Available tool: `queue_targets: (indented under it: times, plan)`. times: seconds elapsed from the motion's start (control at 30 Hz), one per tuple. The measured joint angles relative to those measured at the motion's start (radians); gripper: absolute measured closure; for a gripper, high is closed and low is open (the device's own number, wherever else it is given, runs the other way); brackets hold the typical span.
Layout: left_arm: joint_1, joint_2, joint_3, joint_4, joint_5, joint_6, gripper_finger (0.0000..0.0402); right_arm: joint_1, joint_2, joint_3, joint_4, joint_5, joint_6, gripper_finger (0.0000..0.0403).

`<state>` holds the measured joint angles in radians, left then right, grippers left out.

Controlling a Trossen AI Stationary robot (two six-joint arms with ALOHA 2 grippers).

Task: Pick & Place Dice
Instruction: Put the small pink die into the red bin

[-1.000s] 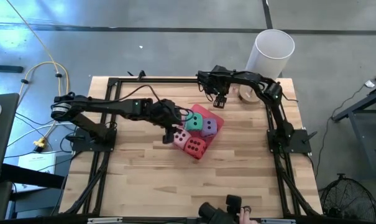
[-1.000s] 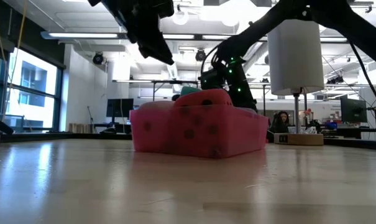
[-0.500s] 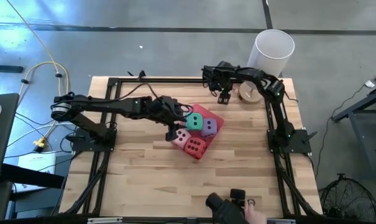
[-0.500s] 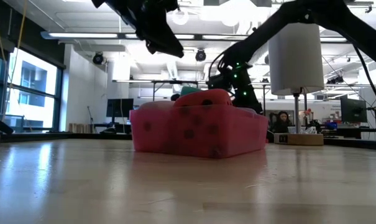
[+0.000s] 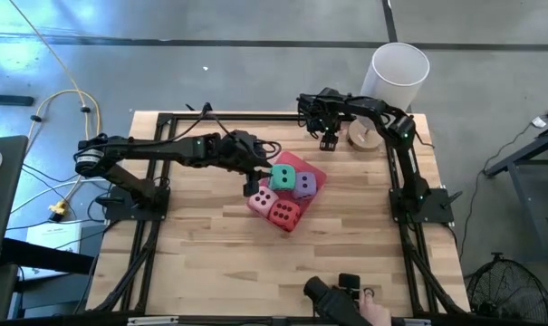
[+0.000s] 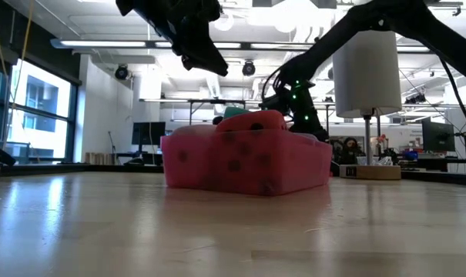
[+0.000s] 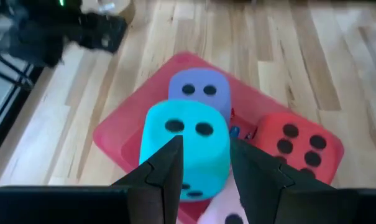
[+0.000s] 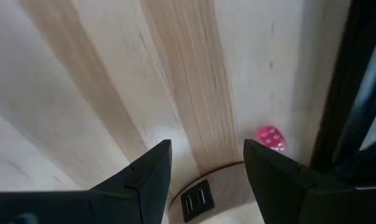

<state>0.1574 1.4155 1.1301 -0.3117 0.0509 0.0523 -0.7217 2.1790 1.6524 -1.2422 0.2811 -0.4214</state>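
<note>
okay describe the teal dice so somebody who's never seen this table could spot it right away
Find the deep pink tray near the middle of the wooden table, where four dice sit bunched together. The teal dice is the one nearest the left gripper, beside the purple dice. It is the only blue-green one.

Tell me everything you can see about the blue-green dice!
The teal die is a soft-looking cube with rounded corners and dark round pips. Two pips show on one face in the left wrist view, and two on its upward face from above. It sits upright on the pink tray, snug against the purple die, with the pale pink die and red die close by. The left claw hangs open beside it, apparently not touching it.
</note>
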Motion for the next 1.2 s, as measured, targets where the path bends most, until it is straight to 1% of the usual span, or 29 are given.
queue_targets:
  times: [0.13, 0.3, 0.53, 0.67, 0.83, 1.0, 1.2]
  plan:
    - [0.0, 0.0, 0.0, 0.035, 0.0, 0.001, 0.0275, -0.014, 0.044, -0.001, -0.013, 0.011, 0.006, 0.0211]
    - [0.0, 0.0, 0.0, 0.033, 0.0, 0.001, 0.0275, -0.013, 0.069, 0.001, -0.013, 0.089, -0.027, 0.0211]
    - [-0.002, 0.0, 0.0, 0.034, 0.001, 0.001, 0.0275, -0.027, 0.07, 0.0, 0.043, 0.172, -0.128, 0.0211]
    - [-0.001, 0.0, 0.0, 0.036, 0.003, 0.006, 0.0275, -0.041, 0.07, 0.0, 0.106, 0.202, -0.136, 0.0211]
    - [0.0, 0.0, 0.0, 0.037, 0.003, 0.032, 0.0275, -0.043, 0.07, 0.0, 0.11, 0.227, -0.133, 0.0211]
    - [0.0, 0.0, 0.0, 0.042, 0.003, 0.038, 0.0275, -0.053, 0.07, 0.0, 0.111, 0.227, -0.109, 0.0211]
    - [0.0, 0.0, 0.0, 0.043, 0.0, 0.039, 0.0275, -0.105, 0.066, 0.003, 0.119, 0.112, -0.064, 0.0211]
